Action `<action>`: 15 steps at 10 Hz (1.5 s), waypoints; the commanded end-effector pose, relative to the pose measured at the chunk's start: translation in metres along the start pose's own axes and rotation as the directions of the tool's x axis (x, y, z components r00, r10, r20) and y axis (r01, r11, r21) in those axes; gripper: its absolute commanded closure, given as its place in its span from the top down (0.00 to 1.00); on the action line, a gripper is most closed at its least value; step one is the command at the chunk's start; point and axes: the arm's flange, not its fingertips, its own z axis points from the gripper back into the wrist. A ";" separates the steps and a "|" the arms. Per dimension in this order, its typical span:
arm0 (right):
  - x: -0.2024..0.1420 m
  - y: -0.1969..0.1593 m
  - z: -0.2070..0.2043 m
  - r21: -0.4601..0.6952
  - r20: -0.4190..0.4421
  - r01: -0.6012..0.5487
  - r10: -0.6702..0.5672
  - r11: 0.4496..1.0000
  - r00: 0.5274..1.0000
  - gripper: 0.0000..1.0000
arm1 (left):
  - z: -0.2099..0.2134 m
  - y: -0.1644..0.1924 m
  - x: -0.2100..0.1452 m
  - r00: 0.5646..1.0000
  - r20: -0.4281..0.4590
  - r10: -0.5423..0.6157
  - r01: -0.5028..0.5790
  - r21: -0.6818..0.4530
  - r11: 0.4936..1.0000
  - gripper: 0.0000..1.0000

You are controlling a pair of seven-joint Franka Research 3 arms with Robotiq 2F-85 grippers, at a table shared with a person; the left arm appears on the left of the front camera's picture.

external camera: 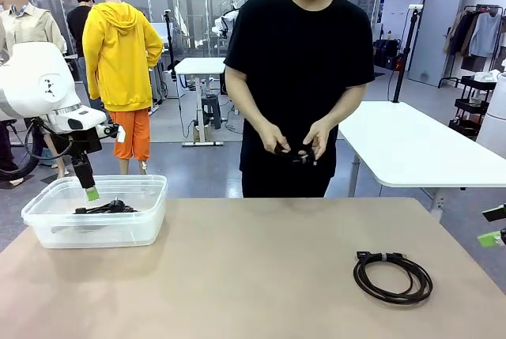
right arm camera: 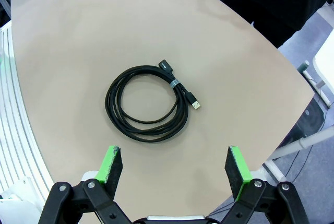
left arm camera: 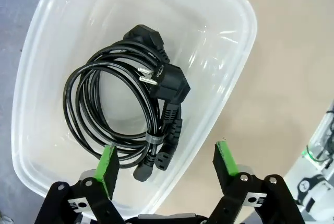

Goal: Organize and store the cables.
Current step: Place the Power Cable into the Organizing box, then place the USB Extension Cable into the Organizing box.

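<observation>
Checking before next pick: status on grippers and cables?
Left gripper open over bin, two cable coils inside. Right gripper open to the right of third coil on table. Person's hands hold a dark cord, far side, not in the way.

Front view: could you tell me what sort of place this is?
Likely a robotics lab: a white robot arm over a clear bin, white work tables on open floor, a clothes rack behind.

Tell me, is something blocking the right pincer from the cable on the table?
No, nothing visible. The right pincer is open, and just bare table lies between it and the coiled cable.
</observation>
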 end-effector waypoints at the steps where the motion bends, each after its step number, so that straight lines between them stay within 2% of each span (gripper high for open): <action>1: 0.000 -0.001 -0.001 -0.001 0.010 0.008 -0.008 1.000 1.000 1.00 | 0.000 0.006 -0.004 1.000 0.002 -0.005 0.005 0.002 1.000 0.91; 14: 0.000 -0.001 -0.001 -0.001 0.010 0.008 -0.008 1.000 1.000 1.00 | 0.000 0.002 -0.003 1.000 0.000 0.006 -0.006 0.000 1.000 0.91; 15: 0.000 -0.001 -0.001 -0.001 0.010 0.008 -0.008 1.000 1.000 1.00 | 0.023 -0.001 0.000 1.000 0.021 -0.019 0.019 0.019 1.000 0.91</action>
